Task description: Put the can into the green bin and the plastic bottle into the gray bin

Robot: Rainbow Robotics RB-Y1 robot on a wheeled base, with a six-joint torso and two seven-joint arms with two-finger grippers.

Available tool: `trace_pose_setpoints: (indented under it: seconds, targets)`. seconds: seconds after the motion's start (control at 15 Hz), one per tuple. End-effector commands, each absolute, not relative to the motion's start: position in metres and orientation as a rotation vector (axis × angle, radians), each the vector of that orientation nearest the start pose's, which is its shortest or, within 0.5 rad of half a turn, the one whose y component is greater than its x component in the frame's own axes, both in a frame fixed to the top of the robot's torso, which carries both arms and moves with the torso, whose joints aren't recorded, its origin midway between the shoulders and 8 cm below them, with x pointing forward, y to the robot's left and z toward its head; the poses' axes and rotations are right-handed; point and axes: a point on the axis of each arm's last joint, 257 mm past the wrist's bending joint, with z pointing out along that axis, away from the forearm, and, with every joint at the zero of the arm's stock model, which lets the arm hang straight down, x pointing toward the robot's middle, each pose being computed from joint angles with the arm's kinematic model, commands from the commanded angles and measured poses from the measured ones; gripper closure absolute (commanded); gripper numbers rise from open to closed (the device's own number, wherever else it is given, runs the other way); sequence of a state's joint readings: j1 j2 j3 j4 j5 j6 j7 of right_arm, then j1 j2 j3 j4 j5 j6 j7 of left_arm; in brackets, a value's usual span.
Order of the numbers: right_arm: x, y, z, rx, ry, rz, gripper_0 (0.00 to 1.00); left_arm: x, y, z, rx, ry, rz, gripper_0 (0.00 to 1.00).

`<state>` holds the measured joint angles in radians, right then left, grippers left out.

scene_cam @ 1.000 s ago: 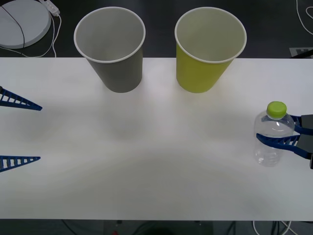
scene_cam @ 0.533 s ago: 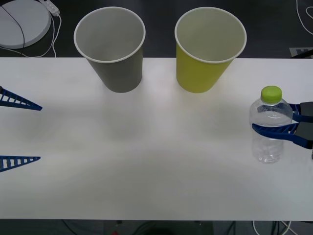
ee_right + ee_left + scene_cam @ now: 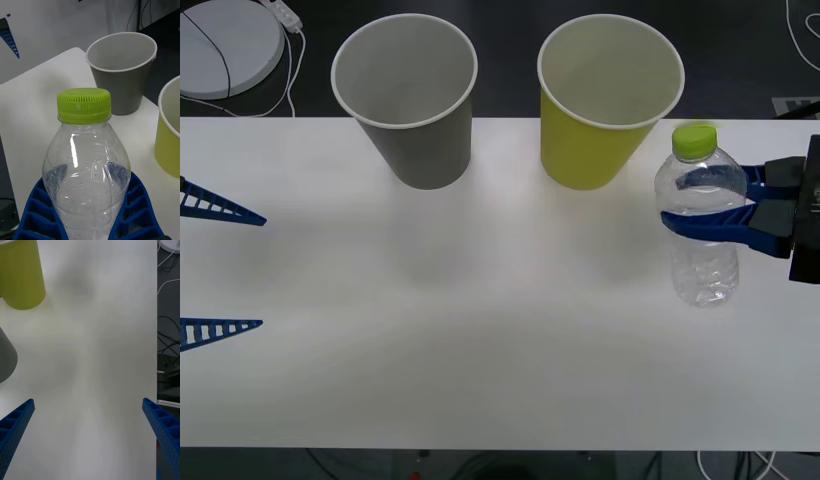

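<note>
1. Right end effector [image 3: 708,204]: blue ribbed fingers clenched on the small clear crinkled plastic bottle with the lime screw cap [image 3: 702,228], gripped across the upper body just under the shoulder; bottle upright, apparently lifted clear of the white counter [image 3: 500,330].
2. Left end effector [image 3: 220,268]: released, fingers spread wide, parked high over the counter's left edge, well apart from everything.
3. Large yellow-green tapered paper cup with white rim [image 3: 608,100]: just beside the held bottle, toward the robot's left and slightly farther out.
4. Large gray tapered paper cup with white rim [image 3: 406,98]: beyond the green one, farther left again, well apart from the right end effector. Seen past the cap in the right wrist view, gray cup [image 3: 122,71] ahead and green cup [image 3: 170,131] nearer.
5. Step in hand, as judged: carrying the bottle across to the gray cup.
6. To do well: raise the bottle's base above both rims before travelling leftward (green cup sits directly on the path, light and easily toppled).
7. Keep the bottle upright; thin crinkled walls may slip or buckle under squeeze.
8. Centre over the gray opening, lower the base inside, then release.
9. No can seen on the counter.
</note>
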<state>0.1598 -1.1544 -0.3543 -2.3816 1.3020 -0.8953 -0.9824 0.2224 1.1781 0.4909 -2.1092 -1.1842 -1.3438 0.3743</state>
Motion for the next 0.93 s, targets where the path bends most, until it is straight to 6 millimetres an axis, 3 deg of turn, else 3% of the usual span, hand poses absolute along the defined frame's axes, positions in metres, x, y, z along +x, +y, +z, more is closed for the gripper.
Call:
trace_pose_setpoints:
  seconds: [0.07, 0.4, 0.93]
  targets:
    - [0.345, -0.160, -0.013, -1.085, 1.714, 0.546, 1.00, 0.315, 0.271, -0.085, 1.601, 1.653, -0.329, 0.00]
    - [0.347, -0.153, 0.009, -1.104, 1.776, 0.537, 1.00, 0.315, 0.271, -0.085, 1.601, 1.653, -0.329, 0.00]
    - [0.386, -0.137, 0.023, -1.145, 1.778, 0.532, 1.00, 0.315, 0.271, -0.085, 1.601, 1.653, -0.329, 0.00]
